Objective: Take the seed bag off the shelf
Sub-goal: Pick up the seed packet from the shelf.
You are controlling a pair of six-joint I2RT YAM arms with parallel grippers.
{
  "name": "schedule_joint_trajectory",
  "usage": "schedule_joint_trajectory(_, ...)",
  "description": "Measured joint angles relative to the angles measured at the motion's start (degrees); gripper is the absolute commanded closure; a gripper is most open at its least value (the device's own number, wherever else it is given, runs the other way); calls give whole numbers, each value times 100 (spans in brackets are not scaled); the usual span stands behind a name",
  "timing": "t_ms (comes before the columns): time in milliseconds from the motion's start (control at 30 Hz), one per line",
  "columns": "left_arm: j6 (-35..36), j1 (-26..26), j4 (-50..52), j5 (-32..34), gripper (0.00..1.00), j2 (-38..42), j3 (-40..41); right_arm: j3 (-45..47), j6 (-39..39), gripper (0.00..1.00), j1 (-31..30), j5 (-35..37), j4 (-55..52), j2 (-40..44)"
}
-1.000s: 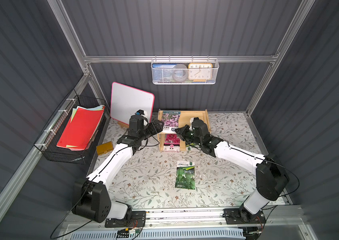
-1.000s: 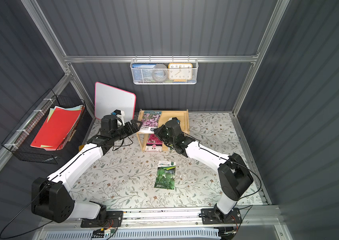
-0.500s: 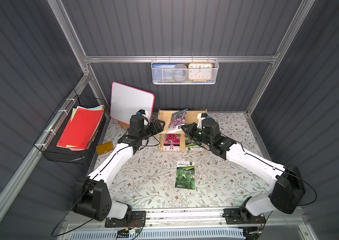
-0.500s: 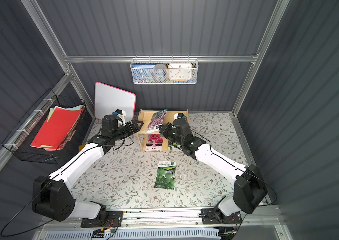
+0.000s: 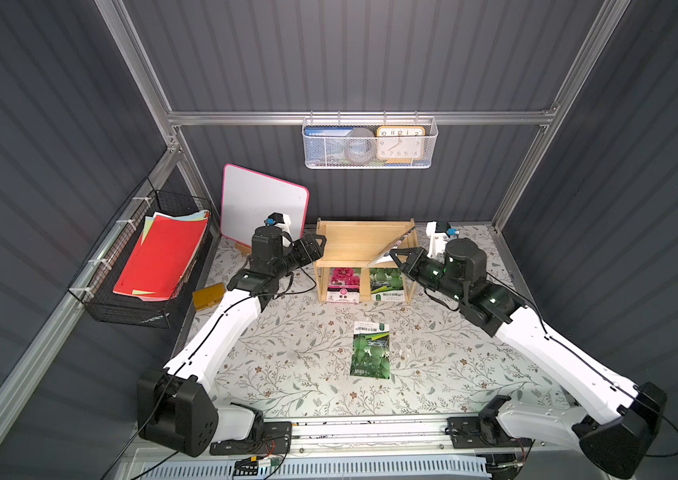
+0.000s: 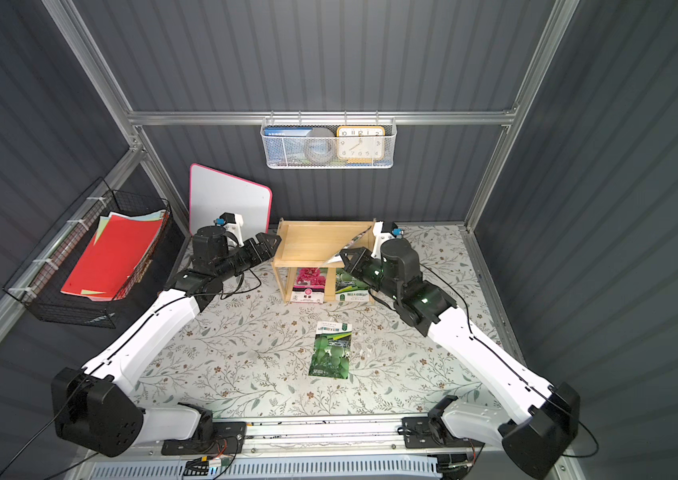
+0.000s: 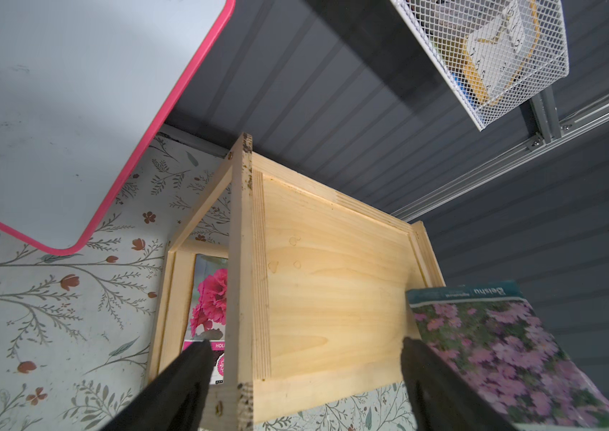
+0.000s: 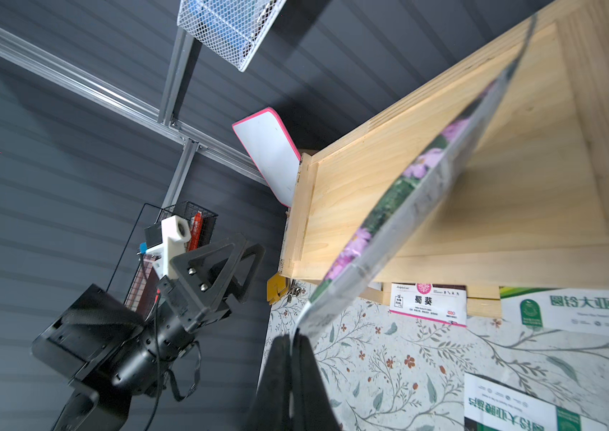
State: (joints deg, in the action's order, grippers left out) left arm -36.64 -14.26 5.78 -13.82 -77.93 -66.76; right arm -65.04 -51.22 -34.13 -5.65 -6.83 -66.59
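The right claw (image 8: 291,337) is pinched shut on one corner of the seed bag (image 8: 407,209). The bag slants up and away from the claw's tips, clear of the top board, over the near end of the shelf (image 5: 353,245). Whether its far edge touches the rail I cannot tell. Under this claw, on the lower tier, lie a green bag (image 5: 387,284) and a pink bag (image 5: 344,282). The left claw (image 7: 303,343) gapes wide, holding nothing, astride the shelf's other side rail
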Motion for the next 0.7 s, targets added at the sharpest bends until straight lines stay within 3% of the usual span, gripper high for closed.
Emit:
schedule_joint_trajectory(467, 17, 0, 190, 15, 16, 107, -173, 0, 181, 100, 7, -398, -1182, 1532)
schedule_joint_trajectory(567, -4, 11, 192, -319, 16, 319, -186, 0, 210, 100, 7, -396, -1427, 1786)
schedule_joint_trajectory(700, -219, 22, -7, -1362, 17, 741, -70, 0, 238, 100, 7, -426, -1644, 1906)
